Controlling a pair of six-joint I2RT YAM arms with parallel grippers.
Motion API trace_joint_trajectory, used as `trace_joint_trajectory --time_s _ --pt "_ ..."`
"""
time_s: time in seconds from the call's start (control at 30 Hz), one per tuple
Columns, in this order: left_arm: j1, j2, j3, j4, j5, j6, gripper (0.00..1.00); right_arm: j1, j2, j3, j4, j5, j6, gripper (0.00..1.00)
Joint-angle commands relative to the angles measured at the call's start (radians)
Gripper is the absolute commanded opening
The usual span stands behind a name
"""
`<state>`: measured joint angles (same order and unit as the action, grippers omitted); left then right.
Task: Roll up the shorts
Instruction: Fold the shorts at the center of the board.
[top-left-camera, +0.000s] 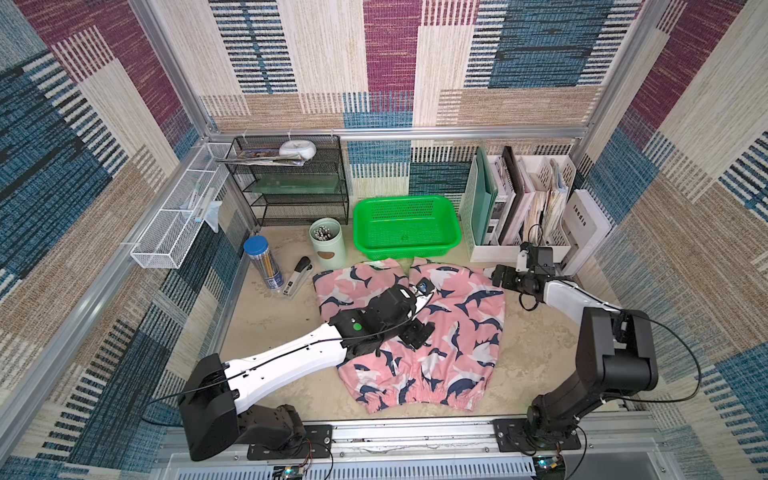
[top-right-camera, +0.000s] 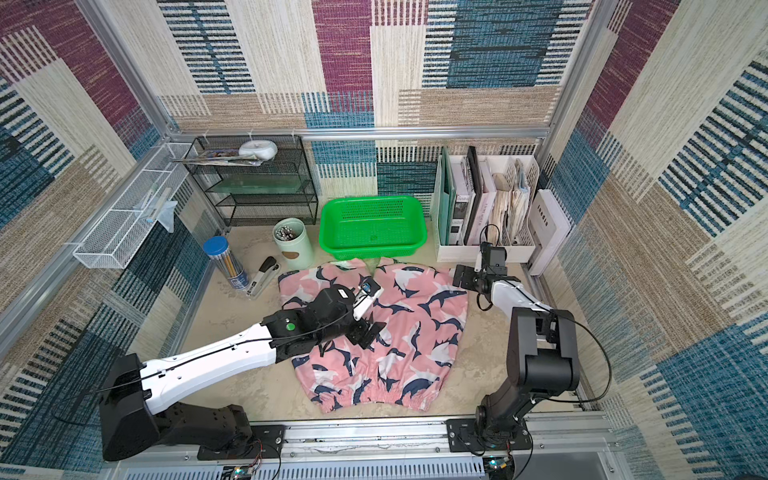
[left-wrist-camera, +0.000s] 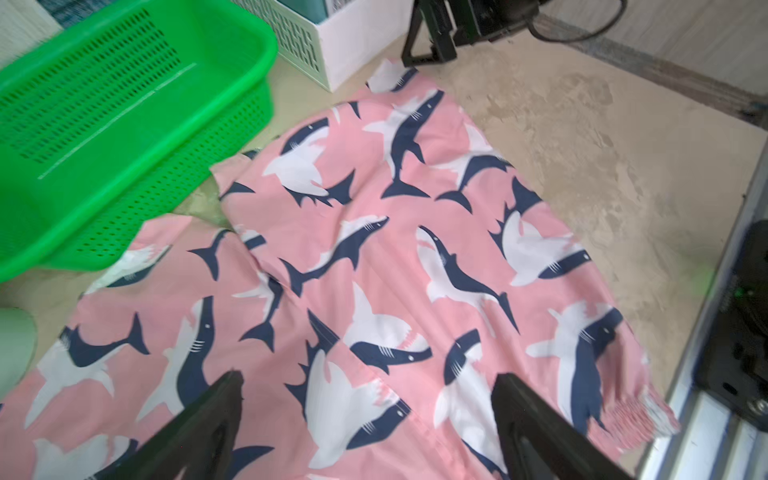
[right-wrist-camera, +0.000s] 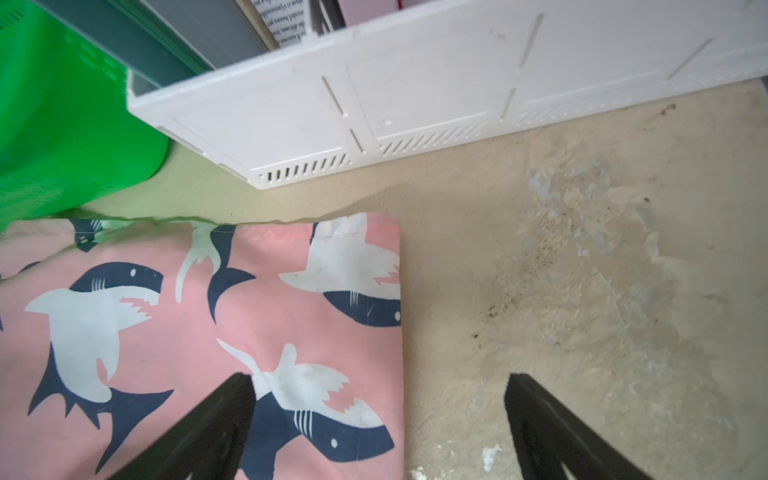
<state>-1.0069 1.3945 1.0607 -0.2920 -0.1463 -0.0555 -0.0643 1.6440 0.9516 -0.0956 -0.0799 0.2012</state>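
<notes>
1. Shorts (top-left-camera: 449, 332) lie flat and unrolled at lower centre of both top views, waistband nearest.
2. Left pincer (left-wrist-camera: 365, 415) hangs over their middle, jaws apart, holding nothing.
3. Right pincer (right-wrist-camera: 378, 415) sits at the far right leg corner, jaws apart, empty.
4. Basket (top-left-camera: 405, 245) stands just beyond the legs.

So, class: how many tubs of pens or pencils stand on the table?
2: a blue-lidded clear tube beside the stapler, and a pale green cup left of the basket. None seem hidden.
</notes>
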Motion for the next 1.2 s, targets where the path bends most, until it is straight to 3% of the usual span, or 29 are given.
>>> trace_joint_trajectory --time_s 0.0,0.23,0.57,1.17 --pt "-0.08 0.054 0.027 -0.022 -0.043 -0.079 0.98 0.0 0.023 0.009 -0.036 -0.006 0.021 0.98" --pt "-0.197 0.221 0.134 -0.022 -0.005 -0.123 0.99 0.0 0.027 -0.019 -0.011 -0.023 0.041 0.96" --pt "-0.309 0.454 0.34 -0.107 0.024 -0.009 0.96 0.0 0.052 -0.021 -0.006 -0.095 0.057 0.91" --pt "-0.32 0.693 0.55 -0.269 0.12 0.076 0.91 -0.008 0.139 -0.012 0.021 -0.216 0.081 0.81"
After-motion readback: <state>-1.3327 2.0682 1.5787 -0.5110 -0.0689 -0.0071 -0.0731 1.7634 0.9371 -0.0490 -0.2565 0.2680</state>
